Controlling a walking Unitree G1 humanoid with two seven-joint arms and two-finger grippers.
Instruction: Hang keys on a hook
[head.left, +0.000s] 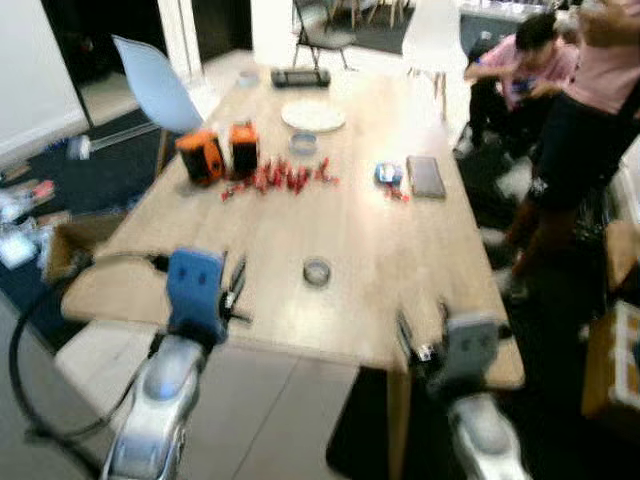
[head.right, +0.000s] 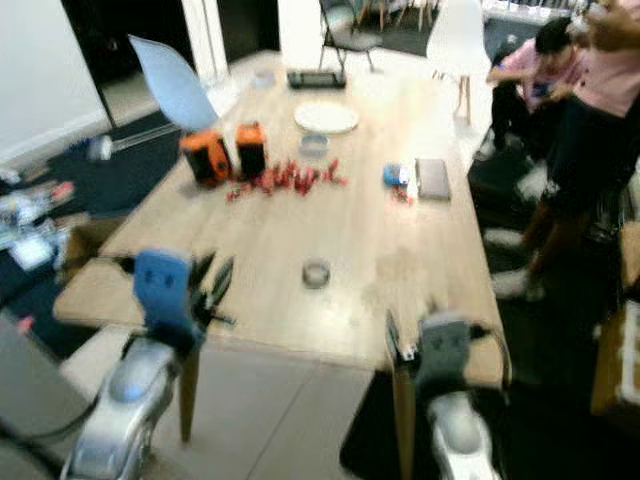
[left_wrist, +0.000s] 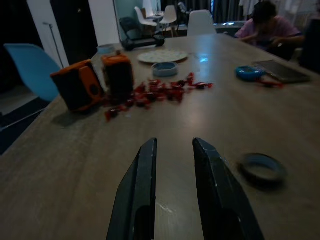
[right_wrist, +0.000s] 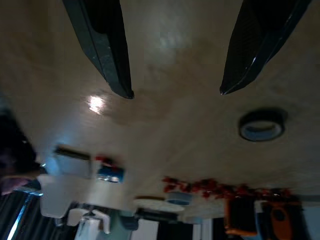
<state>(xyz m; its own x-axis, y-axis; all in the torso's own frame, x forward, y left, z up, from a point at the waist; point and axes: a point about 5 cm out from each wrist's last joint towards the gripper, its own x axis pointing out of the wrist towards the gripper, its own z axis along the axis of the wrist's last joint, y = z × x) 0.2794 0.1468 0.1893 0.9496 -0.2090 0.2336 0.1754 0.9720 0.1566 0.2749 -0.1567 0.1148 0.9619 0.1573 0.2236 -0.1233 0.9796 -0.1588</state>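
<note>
Left gripper (head.left: 232, 290) open near tape roll (head.left: 316, 271); sweets (head.left: 278, 180) beyond.

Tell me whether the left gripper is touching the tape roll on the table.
Apart. The left wrist view shows bare table between the left gripper and the tape roll.

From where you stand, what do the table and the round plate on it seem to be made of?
The table looks like light wood with a smooth, slightly glossy finish: grain lines and soft glare show on it. The round plate looks white and glazed, perhaps ceramic, though plastic is possible; the picture is too blurred to tell.
</note>
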